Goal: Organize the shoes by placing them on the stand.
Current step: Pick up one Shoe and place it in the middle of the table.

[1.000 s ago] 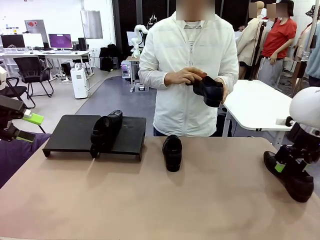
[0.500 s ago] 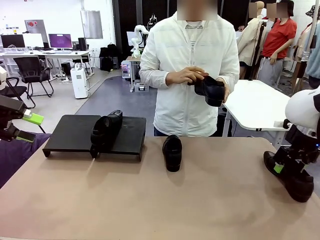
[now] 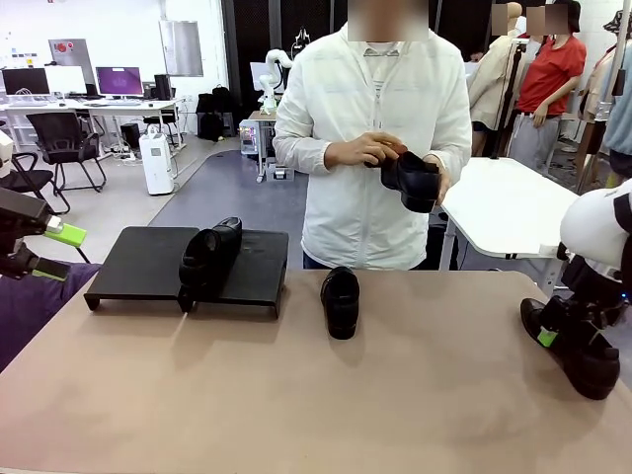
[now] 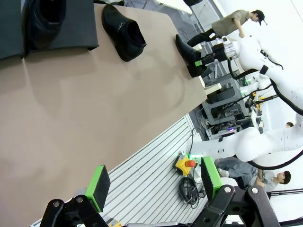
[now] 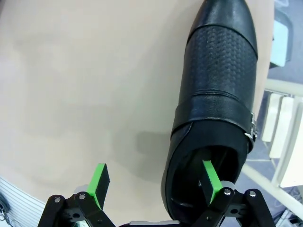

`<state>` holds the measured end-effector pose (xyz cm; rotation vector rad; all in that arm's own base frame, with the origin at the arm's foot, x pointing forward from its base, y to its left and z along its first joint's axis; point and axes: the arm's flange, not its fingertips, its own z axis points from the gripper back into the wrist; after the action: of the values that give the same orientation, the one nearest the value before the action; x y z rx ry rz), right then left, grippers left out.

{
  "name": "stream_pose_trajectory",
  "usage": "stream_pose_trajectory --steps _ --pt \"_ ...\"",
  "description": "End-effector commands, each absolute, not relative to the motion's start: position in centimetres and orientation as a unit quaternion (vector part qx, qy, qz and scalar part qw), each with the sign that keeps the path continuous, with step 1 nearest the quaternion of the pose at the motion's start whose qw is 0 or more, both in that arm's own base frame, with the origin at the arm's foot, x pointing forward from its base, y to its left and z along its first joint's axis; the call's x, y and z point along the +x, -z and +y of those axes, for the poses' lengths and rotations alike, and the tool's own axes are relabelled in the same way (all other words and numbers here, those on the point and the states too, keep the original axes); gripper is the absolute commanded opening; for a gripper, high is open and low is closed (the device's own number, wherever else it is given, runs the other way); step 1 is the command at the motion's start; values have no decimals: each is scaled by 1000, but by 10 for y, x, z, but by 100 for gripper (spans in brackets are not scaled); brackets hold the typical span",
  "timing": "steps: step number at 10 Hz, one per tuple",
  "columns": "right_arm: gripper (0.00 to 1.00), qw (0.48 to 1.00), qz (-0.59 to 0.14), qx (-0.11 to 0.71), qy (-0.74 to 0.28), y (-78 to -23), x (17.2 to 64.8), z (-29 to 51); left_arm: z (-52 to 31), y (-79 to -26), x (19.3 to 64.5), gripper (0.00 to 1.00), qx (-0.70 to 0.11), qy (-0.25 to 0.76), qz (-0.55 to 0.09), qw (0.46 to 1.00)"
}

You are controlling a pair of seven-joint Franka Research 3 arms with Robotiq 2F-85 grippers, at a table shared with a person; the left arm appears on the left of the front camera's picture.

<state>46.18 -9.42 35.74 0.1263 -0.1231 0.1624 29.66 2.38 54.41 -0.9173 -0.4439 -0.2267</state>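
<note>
One black shoe (image 3: 209, 259) lies on the low black stand (image 3: 138, 265) at the back left. A second shoe (image 3: 341, 301) sits on the tan table just right of the stand. The person across the table holds a third shoe (image 3: 415, 180) in both hands. A fourth shoe (image 3: 585, 363) lies at the table's right edge. My right gripper (image 5: 155, 179) is open and straddles this shoe's (image 5: 215, 99) side wall at the heel, one green pad (image 5: 210, 177) inside the opening, the other over the table. My left gripper (image 4: 154, 182) is open and holds nothing, off the table's left side (image 3: 44, 252).
The tan table (image 3: 296, 395) has free room across its front and middle. The stand's left section (image 3: 133, 259) is bare. A white table (image 3: 504, 207) stands behind the person at the right. Office desks and chairs are far back left.
My right arm has sunk a little lower over the shoe at the right edge. The person's hands have shifted slightly with their shoe. The left arm has not moved.
</note>
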Motion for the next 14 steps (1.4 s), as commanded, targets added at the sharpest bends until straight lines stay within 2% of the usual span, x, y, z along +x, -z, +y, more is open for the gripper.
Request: stream_pose_trajectory --steps 1,2,3,9,14 --pt "100 989 -91 81 -89 -349 461 -94 26 -544 296 100 -440 118 -214 864" --pt "40 990 -85 76 -87 -350 463 -95 26 -544 296 100 -440 118 -214 864" --pt "0 990 -79 77 -90 -350 462 -95 26 -544 296 100 -440 118 -214 864" --pt "0 992 -74 76 -75 -338 465 -103 26 -544 296 100 -440 118 -214 864" --pt "0 991 -93 86 -51 -353 458 -121 26 -544 296 100 -440 118 -214 864"
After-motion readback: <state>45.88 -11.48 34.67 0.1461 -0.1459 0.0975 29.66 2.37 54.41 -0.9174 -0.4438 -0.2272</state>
